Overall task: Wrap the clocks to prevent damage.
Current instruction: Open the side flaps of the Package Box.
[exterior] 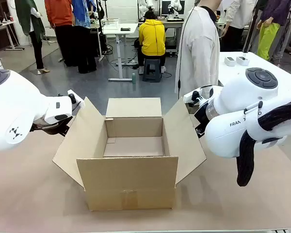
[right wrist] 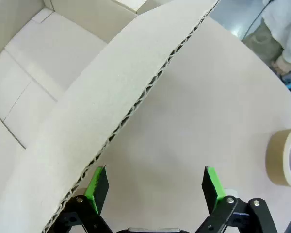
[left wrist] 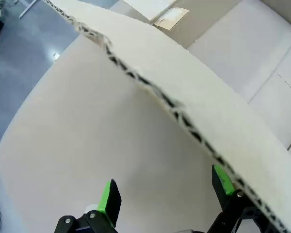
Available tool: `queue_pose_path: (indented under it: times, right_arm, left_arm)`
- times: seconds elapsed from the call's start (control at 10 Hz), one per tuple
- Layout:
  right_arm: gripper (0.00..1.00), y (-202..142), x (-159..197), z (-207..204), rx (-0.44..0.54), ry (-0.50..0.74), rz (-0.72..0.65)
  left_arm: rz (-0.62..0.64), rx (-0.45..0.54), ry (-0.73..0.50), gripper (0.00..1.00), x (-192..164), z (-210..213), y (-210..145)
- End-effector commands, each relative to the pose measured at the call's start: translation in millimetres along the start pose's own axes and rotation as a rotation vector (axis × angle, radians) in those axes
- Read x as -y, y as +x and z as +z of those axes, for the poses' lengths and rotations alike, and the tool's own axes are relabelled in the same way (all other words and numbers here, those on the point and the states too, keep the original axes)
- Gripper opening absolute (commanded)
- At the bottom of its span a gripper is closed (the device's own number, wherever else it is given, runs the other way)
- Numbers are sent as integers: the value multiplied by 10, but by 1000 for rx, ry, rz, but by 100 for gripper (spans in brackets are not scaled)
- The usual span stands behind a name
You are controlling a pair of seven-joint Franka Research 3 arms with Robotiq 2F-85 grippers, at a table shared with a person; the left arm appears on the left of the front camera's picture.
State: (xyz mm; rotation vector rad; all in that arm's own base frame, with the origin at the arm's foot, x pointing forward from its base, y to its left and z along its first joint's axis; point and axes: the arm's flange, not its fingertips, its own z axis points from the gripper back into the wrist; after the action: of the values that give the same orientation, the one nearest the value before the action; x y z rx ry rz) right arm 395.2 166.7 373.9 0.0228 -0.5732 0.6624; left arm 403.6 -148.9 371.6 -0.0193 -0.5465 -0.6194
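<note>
The clocks are out of view. An open cardboard box [exterior: 131, 174] stands in the middle of the table with all its flaps spread, and its inside looks bare. My left gripper [left wrist: 167, 189] is open beside the box's left flap [left wrist: 194, 97], one green fingertip [left wrist: 222, 179] right at the flap's corrugated edge. My right gripper [right wrist: 155, 182] is open over the table by the right flap [right wrist: 111, 97], whose edge runs past one green finger [right wrist: 98, 183]. Neither gripper holds anything.
A roll of tan tape [right wrist: 286, 158] lies on the table beyond the right gripper. A person in a pale top [exterior: 199, 48] stands at the far side, behind the box. The table [exterior: 34, 194] is covered in brown paper.
</note>
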Motion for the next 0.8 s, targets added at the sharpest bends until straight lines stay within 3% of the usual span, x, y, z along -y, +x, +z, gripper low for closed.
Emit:
queue_pose_path:
  times: [0.0,0.7]
  right_arm:
    - [100,0,0,0,0,0,0]
    - [100,0,0,0,0,0,0]
  left_arm:
    - [0,0,0,100,1,0,0]
    - [0,0,0,100,1,0,0]
